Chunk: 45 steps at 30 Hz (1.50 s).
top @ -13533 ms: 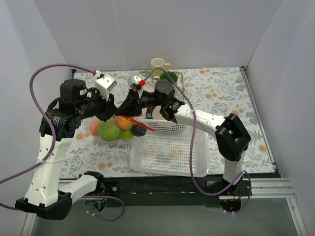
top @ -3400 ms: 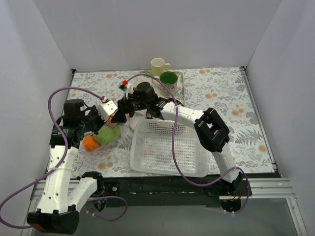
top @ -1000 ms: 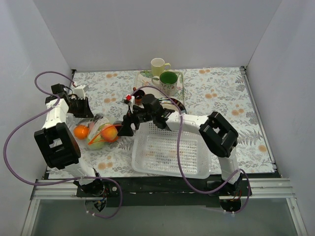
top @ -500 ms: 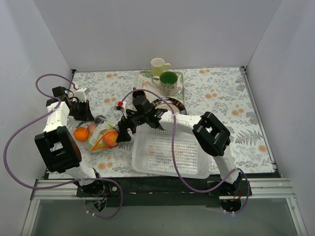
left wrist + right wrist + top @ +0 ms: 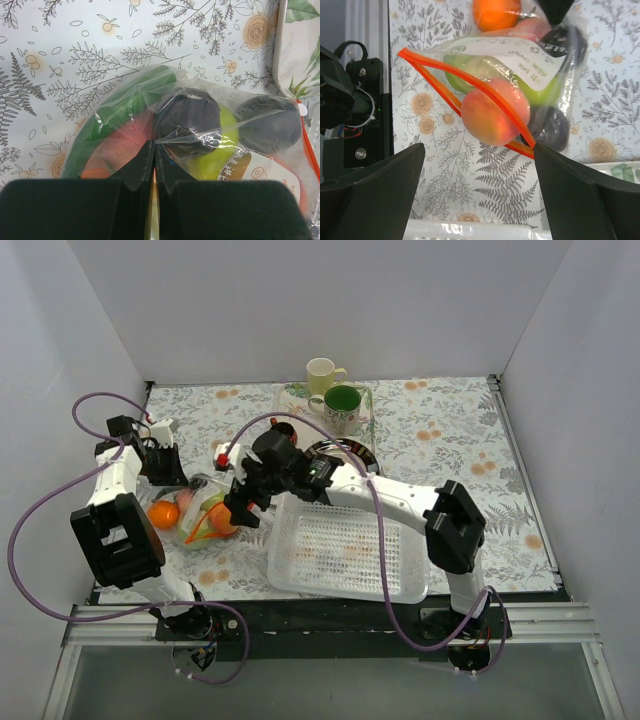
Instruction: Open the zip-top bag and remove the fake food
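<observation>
All action sat by the tabletop's (image 5: pixel 450 430) left edge: zip-top bag (image 5: pixel 203 515) lay mouth open, left fingers (image 5: pixel 125 172) clamped on its closed end, right fingers (image 5: pixel 375 190) spread over the peach (image 5: pixel 494 111) at the mouth. Risk: a grab could catch film and drag the bag.

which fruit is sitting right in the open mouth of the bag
The peach, round and orange-pink, wedged in the gaping mouth of the zip-top bag. The green pear and dark plum lie deeper inside.
</observation>
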{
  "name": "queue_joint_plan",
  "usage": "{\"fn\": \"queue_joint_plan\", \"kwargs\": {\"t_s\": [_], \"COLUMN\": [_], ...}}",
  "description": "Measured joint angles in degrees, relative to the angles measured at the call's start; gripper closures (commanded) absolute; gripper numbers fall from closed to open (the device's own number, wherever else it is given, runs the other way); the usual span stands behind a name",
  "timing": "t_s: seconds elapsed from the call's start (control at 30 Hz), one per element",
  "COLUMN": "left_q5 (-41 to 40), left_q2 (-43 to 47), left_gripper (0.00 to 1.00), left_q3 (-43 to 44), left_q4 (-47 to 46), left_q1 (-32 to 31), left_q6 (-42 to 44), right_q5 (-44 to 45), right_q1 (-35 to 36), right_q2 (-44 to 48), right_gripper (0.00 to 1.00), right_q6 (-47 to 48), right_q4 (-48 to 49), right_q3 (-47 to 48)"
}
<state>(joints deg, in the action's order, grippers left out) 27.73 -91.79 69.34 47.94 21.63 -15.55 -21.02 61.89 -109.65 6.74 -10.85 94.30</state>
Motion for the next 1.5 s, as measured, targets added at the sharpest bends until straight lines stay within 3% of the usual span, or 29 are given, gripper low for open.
{"fn": "queue_joint_plan", "kwargs": {"t_s": [0.47,0.97,1.4,1.43,1.5], "left_q5": [-0.46,2.08,1.01,0.90,0.68], "left_q2": [0.00,0.74,2.75,2.75,2.75], "left_gripper": [1.00,1.00,1.00,1.00,1.00], "left_q3": [0.00,-0.55,-2.32,-2.40,-2.45], "left_q4": [0.07,1.03,1.40,1.36,1.33], "left_q1": [0.00,0.00,-0.07,-0.07,-0.11], "left_q6": [-0.33,-1.11,-0.26,-0.26,-0.26], "right_q5": [4.72,4.13,4.48,4.42,4.42], "right_q1": [2.36,2.25,2.25,2.25,2.25], "right_q2": [-16.02,-17.27,-20.63,-20.63,-20.70], "right_gripper": [0.02,0.02,0.02,0.15,0.30], "right_q6": [0.48,-4.85,-4.94,-4.83,-4.22], "right_q4": [-15.21,-4.13,-5.14,-5.38,-5.73], "right_q3": [13.03,14.60,8.50,8.17,8.15]}}
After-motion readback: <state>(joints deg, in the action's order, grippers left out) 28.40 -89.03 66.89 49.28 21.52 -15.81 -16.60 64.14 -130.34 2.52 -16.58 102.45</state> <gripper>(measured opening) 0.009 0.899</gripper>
